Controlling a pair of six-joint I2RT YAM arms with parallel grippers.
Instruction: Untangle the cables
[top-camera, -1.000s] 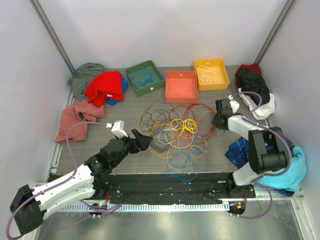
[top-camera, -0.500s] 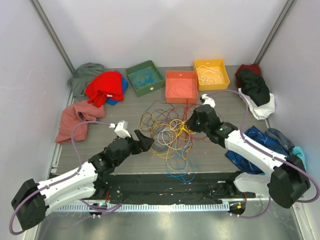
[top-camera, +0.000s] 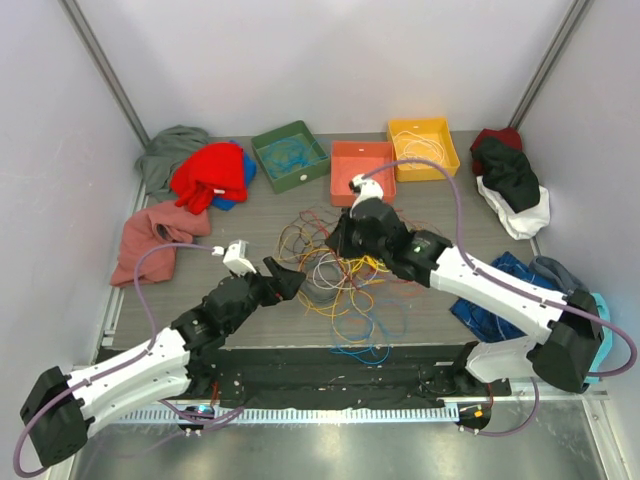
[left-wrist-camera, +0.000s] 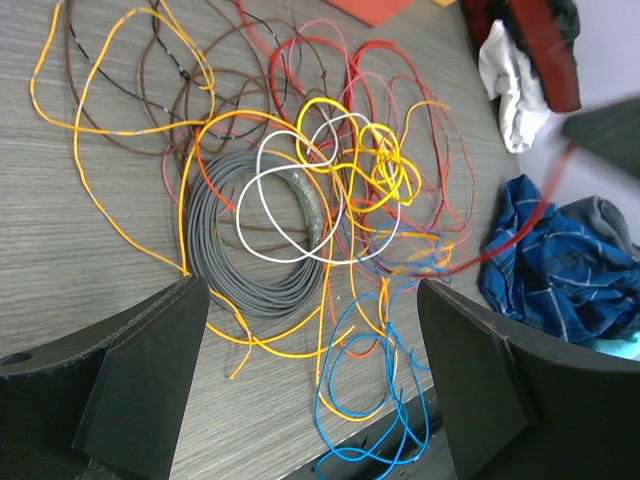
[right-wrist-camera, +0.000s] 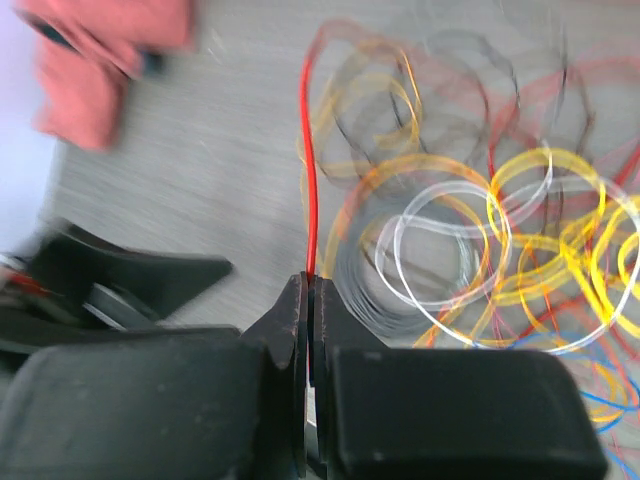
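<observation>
My right gripper (right-wrist-camera: 308, 282) is clamped on a thin red wire (right-wrist-camera: 309, 170) leading out of the tangle of thin coloured cables (top-camera: 345, 275) in the middle of the grey wood-grain surface (top-camera: 240, 215). My left gripper (left-wrist-camera: 310, 290) hangs with its jaws wide apart at the tangle's left edge.

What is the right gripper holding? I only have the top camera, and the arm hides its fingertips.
Observer: On the right wrist camera, the right gripper is shut on a single red cable. The cable runs straight out from the fingertips, beside the cable pile.
Operator: Is the left gripper holding anything?
Observer: No. The left wrist camera shows the left gripper wide open and empty above the pile.
Operator: What does it frame between its fingers?
Observer: A grey coil, with white, yellow and orange loops lying across it.
</observation>
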